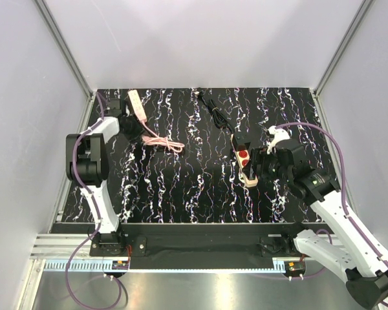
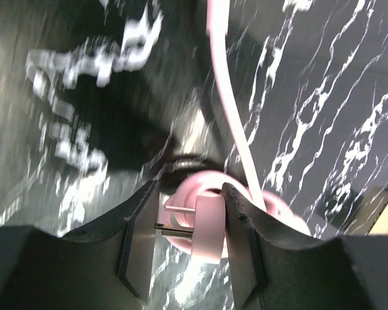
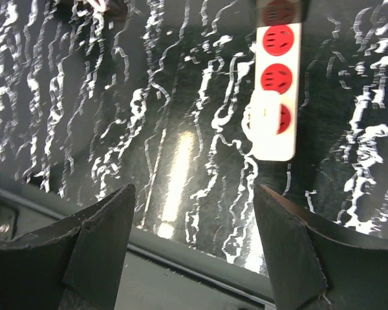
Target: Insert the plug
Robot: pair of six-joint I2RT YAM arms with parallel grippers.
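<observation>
Left gripper [image 2: 191,189] has its fingers on either side of the pink plug [image 2: 209,226]. One finger is pressed on the plug body and the prongs point at the other, but I honestly can't tell if it's clamped tight. Its pink cord [image 2: 229,110] is bundled in loops by the plug, with one strand running out ahead. Right gripper [image 3: 194,192] is wide apart holding nothing, with the power strip [image 3: 275,123] just ahead of its right finger.
</observation>
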